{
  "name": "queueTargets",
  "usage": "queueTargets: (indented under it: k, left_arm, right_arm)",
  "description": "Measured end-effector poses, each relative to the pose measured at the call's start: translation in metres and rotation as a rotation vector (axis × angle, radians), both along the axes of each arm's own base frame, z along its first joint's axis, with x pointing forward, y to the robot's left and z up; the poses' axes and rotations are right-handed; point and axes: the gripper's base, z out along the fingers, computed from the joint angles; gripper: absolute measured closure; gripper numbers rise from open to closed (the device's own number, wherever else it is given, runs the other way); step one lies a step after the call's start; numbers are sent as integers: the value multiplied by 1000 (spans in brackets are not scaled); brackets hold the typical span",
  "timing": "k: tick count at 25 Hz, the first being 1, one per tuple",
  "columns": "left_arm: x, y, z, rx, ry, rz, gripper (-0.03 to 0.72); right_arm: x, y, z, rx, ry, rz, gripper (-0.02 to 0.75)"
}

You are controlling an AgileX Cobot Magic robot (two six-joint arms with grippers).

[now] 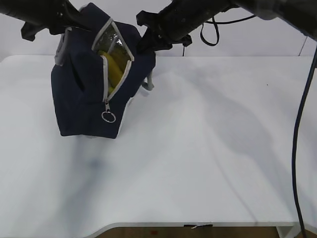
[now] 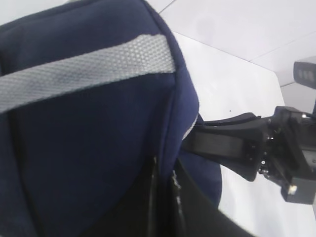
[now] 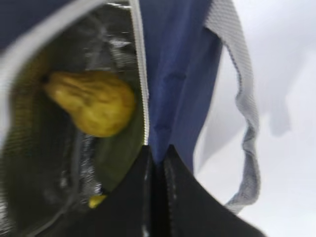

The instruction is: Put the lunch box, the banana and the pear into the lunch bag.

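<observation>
Both my pincers were pinching the lunch bag point(image 1: 84, 99). My right pincer point(image 3: 157, 170) had its two black fingers pressed together on the blue cloth edge of the bag, right beside the grey zipper line. My left pincer point(image 2: 165, 197) was squeezed shut on the blue cloth too, on the other side of the bag, just under a grey handle strap point(image 2: 84, 71). I could see my right arm's black pincer across from it, touching the far edge of the bag.

The bag stood on the white table point(image 1: 198, 163), at the back left, and it leaned a little. Its mouth was open between my two pincers. The ring pull point(image 1: 108, 117) hung low on the front.

Inside, the pear point(image 3: 91, 109) lay against the shiny silver lining, just up and to the left of my right pincer. It was close but not touching my fingers. A green patch lay under the pear; I could not tell what it was. Something long and yellow showed through the mouth from the front, maybe the banana point(image 1: 115, 69).
</observation>
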Motion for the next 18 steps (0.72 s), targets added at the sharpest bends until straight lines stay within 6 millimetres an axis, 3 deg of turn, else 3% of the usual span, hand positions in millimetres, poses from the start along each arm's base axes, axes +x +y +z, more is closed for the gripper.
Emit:
queueTargets:
  k: [8,15,18]
  left_arm:
    - [-10,-33,4,-63,2,-74,692]
    - [-24,-71,8,-108,-18,-128,692]
    - [-31,-88,8,-113,-35,-143,692]
  right_arm:
    - [-15,-11,48,-99,-61,63,726]
    - [-32,-67,96,-252,-127,-75,726]
    - [-45,-83,102,-339,-115,-104,727]
